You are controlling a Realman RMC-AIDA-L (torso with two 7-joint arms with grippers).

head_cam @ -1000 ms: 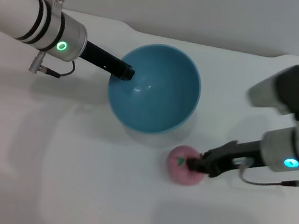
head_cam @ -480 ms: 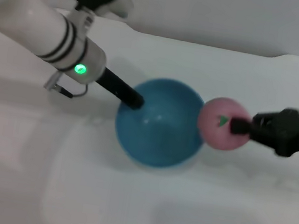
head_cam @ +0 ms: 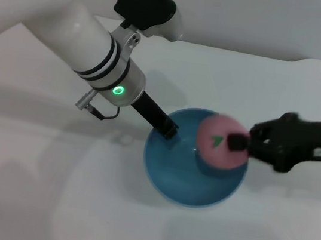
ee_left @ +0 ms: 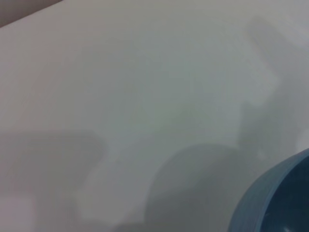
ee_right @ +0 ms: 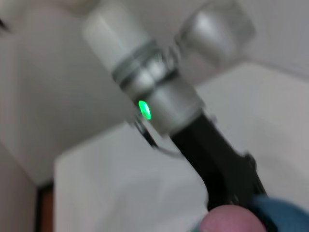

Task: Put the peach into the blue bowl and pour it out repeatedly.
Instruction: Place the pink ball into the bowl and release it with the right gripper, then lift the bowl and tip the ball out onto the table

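Observation:
The blue bowl (head_cam: 191,179) sits on the white table at centre right in the head view. My left gripper (head_cam: 168,131) is shut on its left rim. My right gripper (head_cam: 238,144) is shut on the pink peach (head_cam: 218,144) and holds it above the right half of the bowl, green stem mark facing me. A part of the bowl's rim (ee_left: 270,200) shows in the left wrist view. The right wrist view shows the top of the peach (ee_right: 231,220), the bowl's edge (ee_right: 277,212) and the left gripper (ee_right: 227,179) beyond it.
The white table (head_cam: 46,199) spreads around the bowl. A pale wall edge (head_cam: 249,52) runs along the back. The left arm (head_cam: 87,43) reaches in diagonally from the upper left, and the right arm (head_cam: 308,139) comes in from the right.
The left gripper has dragged the bowl right and toward me. The right gripper lifted the peach off the table and carried it from beside the bowl to above its right half.

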